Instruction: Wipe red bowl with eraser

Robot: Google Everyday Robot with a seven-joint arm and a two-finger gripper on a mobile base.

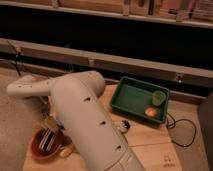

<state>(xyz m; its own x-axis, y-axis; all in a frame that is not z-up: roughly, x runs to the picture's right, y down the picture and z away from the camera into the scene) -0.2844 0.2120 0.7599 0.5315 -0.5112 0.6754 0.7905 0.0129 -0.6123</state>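
One dark-and-whitish striped eraser (48,140), clasped by the gripper (49,131) just above, stands inside the shallow red bowl (37,149).

desk (150,148): wooden, with a white arm (87,120) across its left half.
bowl (39,148): red, at the near left corner.
eraser (48,139): striped, inside the bowl.
tool (48,127): just above the eraser.
tray (131,96): green, far right corner, holding a green cup (159,97).

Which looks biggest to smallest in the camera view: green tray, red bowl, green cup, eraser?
1. green tray
2. red bowl
3. green cup and eraser: too alike to rank
The gripper is just above the eraser in the bowl.
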